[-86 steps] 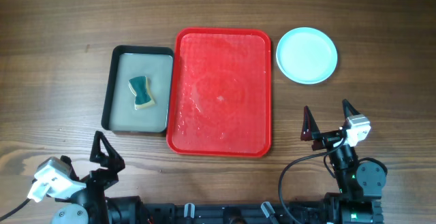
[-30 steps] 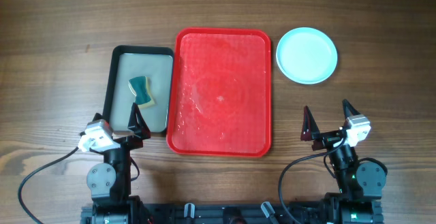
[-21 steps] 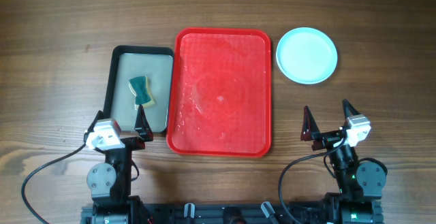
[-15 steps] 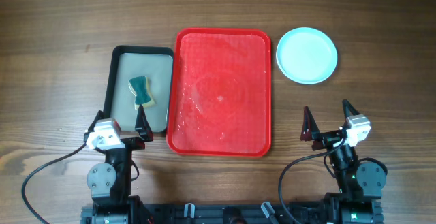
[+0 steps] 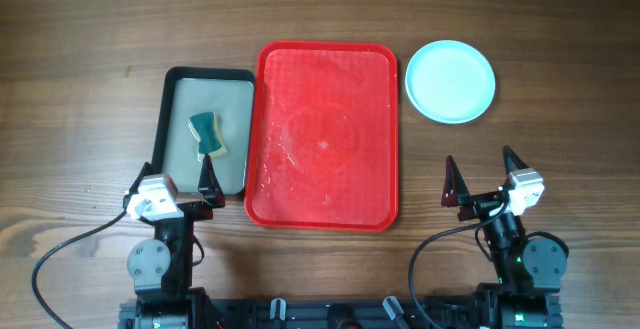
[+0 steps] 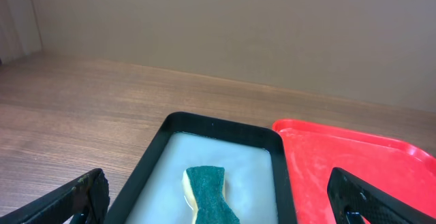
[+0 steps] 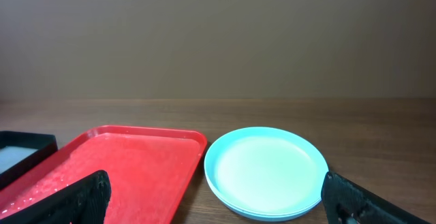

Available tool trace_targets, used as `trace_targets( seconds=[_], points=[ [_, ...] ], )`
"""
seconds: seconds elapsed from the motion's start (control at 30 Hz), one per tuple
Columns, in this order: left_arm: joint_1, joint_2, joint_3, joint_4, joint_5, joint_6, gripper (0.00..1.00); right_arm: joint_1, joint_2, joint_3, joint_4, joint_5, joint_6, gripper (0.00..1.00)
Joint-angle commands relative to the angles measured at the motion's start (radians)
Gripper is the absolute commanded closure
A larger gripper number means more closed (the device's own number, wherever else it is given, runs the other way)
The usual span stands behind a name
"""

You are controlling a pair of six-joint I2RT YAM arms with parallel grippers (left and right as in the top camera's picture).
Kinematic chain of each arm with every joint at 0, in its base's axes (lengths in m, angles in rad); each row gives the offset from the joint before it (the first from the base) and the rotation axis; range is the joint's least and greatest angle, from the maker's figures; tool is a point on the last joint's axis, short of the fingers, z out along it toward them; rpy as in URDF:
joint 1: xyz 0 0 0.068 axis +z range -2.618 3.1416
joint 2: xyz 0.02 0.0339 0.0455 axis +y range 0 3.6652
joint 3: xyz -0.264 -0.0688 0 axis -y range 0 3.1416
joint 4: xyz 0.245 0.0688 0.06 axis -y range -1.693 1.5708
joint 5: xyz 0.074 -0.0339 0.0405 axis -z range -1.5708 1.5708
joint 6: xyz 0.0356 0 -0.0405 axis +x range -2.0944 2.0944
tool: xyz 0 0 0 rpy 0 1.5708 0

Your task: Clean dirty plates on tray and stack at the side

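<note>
The red tray lies mid-table with no plates on it; it also shows in the left wrist view and the right wrist view. The plates sit stacked right of the tray, a mint-aqua one on top; the stack also shows in the right wrist view. My left gripper is open and empty at the near end of the black-rimmed tray. My right gripper is open and empty, near the front edge, below the stack.
A black-rimmed grey tray left of the red tray holds a green and yellow sponge, also in the left wrist view. Cables run from both arm bases at the front edge.
My left arm came down from the front left corner to the near end of the black-rimmed tray, then stopped. The right arm, plates and trays have not moved.
</note>
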Motion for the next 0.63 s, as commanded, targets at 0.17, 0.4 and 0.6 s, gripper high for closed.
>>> trace_targets(
  seconds=[0.17,0.4,0.6],
  points=[
    [0.004,-0.005,-0.001,-0.009,0.023,0.023,0.0,-0.003,-0.004,-0.002,0.006,-0.015,-0.009,0.0],
    [0.004,-0.005,-0.001,-0.009,0.023,0.023,0.0,-0.003,-0.004,-0.002,0.006,-0.015,-0.008,0.0],
    [0.004,-0.005,-0.001,-0.009,0.023,0.023,0.0,-0.003,-0.004,-0.002,0.006,-0.015,-0.009,0.0]
  ],
)
